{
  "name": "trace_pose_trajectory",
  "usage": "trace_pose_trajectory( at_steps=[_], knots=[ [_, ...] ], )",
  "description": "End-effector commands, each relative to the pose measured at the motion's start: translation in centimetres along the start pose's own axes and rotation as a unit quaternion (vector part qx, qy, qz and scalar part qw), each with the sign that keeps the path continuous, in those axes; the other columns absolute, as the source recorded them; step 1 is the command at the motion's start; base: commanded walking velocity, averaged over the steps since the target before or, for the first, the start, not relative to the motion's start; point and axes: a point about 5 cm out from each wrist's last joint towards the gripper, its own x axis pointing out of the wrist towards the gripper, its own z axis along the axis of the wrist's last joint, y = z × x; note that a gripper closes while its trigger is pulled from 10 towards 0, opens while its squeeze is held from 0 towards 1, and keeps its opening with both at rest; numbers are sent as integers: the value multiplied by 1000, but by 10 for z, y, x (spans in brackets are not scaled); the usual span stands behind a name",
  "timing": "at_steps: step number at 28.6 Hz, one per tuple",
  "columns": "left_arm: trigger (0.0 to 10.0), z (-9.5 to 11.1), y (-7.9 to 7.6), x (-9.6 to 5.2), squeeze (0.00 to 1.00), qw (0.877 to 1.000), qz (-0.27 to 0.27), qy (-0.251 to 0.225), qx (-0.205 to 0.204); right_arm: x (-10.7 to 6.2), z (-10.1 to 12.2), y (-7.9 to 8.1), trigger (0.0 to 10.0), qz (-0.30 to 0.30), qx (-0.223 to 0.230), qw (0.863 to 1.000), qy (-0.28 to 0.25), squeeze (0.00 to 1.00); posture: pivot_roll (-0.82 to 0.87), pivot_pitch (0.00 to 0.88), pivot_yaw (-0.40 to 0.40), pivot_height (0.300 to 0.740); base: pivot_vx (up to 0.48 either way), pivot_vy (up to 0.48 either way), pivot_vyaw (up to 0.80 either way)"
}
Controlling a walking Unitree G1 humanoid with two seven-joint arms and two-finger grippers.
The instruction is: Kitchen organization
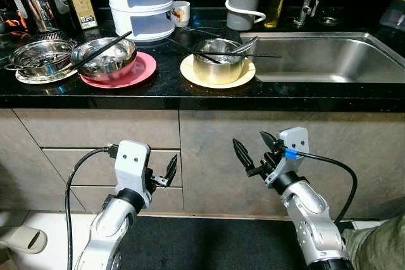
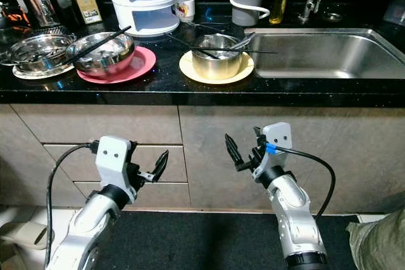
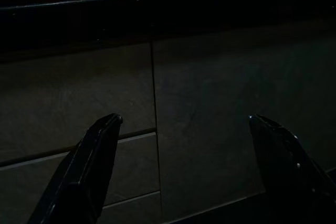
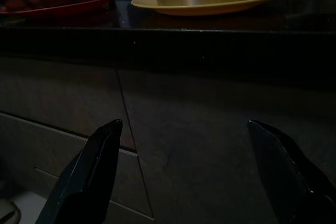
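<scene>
Left gripper (image 1: 166, 175), right gripper (image 1: 256, 151) fingers spread, below counter (image 1: 190, 90).

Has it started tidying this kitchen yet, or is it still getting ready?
Nothing looks done. The steel bowl with chopsticks sits on the yellow plate, another bowl on the pink plate, and the sink is bare. Nothing is in hand: the left gripper and right gripper hover open below the counter. All the sorting is left.
</scene>
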Motion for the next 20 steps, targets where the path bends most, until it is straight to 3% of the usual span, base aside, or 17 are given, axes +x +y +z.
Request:
trace_pose_trajectory(
  at_steps=[1,7,15,20],
  knots=[
    [10000,-4,-1,0,0,1000,-11,10,8,3,1,2,10000,5,4,1000,-8,0,13,32,-30,740,0,0,0],
    [10000,-4,-3,2,0,1000,-17,9,18,4,3,2,10000,7,4,1000,-9,0,11,39,-31,740,0,-407,0],
    [10000,-2,0,2,0,1000,-5,5,17,6,6,2,10000,19,5,1000,-16,0,13,44,-30,740,0,0,0],
    [10000,-2,0,2,0,1000,-4,5,19,11,24,13,10000,83,18,995,-47,0,16,46,-28,740,0,0,0]
  ],
)
